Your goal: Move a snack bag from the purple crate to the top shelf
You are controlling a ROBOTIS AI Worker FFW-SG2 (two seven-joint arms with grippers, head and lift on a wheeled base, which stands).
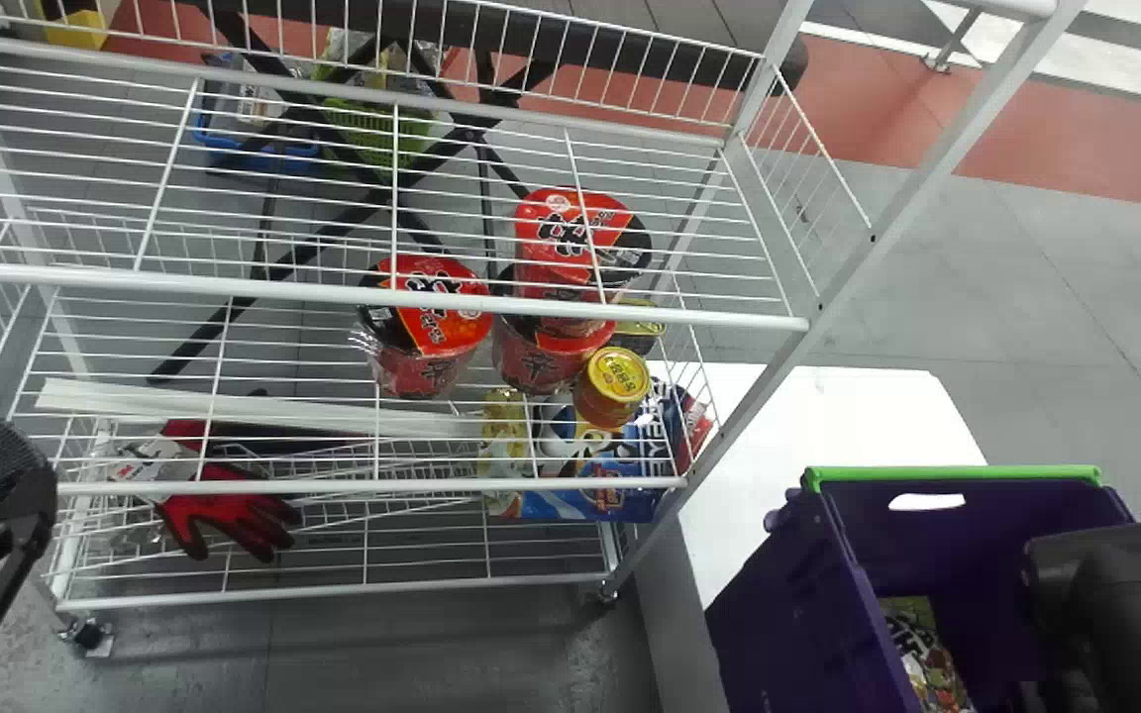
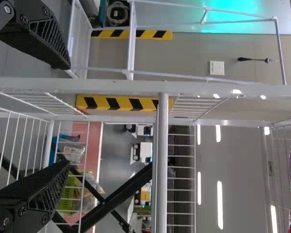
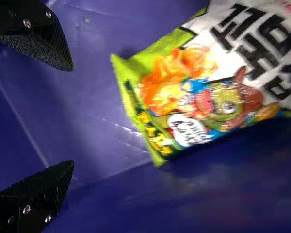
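Note:
At the right of the head view, the right gripper's black arm (image 1: 1115, 604) reaches down into the purple crate (image 1: 788, 614), near the snack bag (image 1: 927, 654) at its bottom. In the right wrist view, the right gripper (image 3: 72, 115) stands open with nothing between its fingers; the green and white snack bag (image 3: 199, 97) lies just beyond the fingertips, against the purple crate wall (image 3: 82, 131). The left gripper (image 1: 21, 485) is parked at the head view's left edge beside the rack; in the left wrist view, the left gripper (image 2: 69, 114) is open and empty. A wire shelf (image 1: 372, 293) crosses the head view's upper part.
Red noodle cups (image 1: 432, 317) and a yellow-lidded can (image 1: 615, 386) sit on a lower rack level. Below are blue packages (image 1: 590, 490) and red gloves (image 1: 234, 510). A slanted rack post (image 1: 828, 297) stands between the shelves and the crate, which rests by a white table (image 1: 848, 416).

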